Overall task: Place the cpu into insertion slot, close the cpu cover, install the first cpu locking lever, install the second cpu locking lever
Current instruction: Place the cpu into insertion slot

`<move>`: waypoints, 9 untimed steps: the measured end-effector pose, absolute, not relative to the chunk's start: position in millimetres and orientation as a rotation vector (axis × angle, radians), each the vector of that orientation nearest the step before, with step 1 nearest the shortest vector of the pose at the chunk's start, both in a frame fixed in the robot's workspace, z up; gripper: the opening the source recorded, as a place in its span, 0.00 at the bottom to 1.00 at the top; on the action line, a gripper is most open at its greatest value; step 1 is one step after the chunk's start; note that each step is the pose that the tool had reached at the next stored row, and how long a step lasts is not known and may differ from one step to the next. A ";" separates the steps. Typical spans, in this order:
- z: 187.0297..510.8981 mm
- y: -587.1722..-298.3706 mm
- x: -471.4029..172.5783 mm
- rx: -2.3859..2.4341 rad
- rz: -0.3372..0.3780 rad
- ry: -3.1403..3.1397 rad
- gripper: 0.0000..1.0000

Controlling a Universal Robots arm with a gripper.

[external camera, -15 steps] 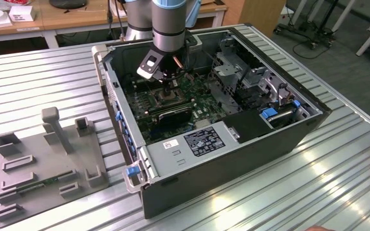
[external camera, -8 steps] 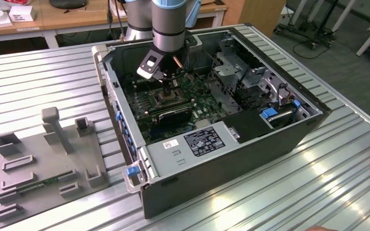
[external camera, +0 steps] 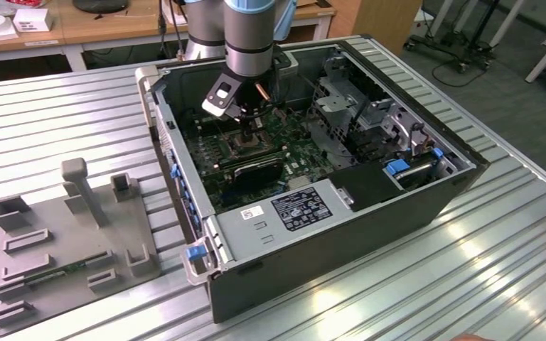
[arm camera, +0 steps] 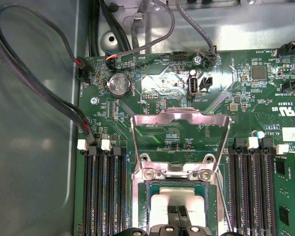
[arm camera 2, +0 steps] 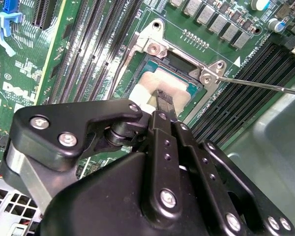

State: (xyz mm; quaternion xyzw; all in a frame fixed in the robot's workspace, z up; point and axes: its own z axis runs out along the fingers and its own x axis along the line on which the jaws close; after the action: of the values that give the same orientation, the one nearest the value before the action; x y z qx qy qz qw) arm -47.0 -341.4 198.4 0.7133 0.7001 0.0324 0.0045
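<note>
Down inside the open computer case (external camera: 349, 238), the insertion slot (arm camera 2: 179, 60) sits as a dark square frame on the glossy green motherboard (arm camera: 152, 93). Seated flat in the slot is the cpu (arm camera: 160, 206), its matte silvery-grey top squared off at the corners. The gripper (arm camera: 179, 215), all black angular links and bright screw heads, hangs straight over the slot. Its two slim fingers are drawn almost together, clasping nothing. Their tips are at the chip's top, though I can't tell whether they touch it. Beyond the slot the cpu cover (arm camera: 179, 116), a thin stamped silvery frame with a cut-out middle, is swung open on its hinge. A wiry locking lever (arm camera 2: 255, 84) sticks out from the slot's side, unlatched. Ribbed black memory slots (arm camera: 105, 191) flank the slot on both sides. The case rests on a ridged aluminium table (external camera: 463, 284). Well apart from the slot, a grey moulded fixture plate (external camera: 65, 241) lies on that table. Wooden desks (external camera: 111, 25) stand behind.
</note>
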 end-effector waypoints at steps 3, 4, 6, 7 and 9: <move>198.2 -341.3 -47.0 2.234 0.102 2.193 0.11; 198.2 -341.3 -47.0 2.234 0.102 2.193 0.11; 198.2 -341.3 -46.9 2.234 0.102 2.193 0.11; 198.6 -341.3 -46.9 2.234 0.102 2.193 0.11; 200.0 -341.0 -46.7 2.235 0.106 2.193 0.11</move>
State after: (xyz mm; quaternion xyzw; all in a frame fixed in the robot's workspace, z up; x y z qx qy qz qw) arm -46.7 -341.0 200.0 0.7133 0.7001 0.0338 0.0042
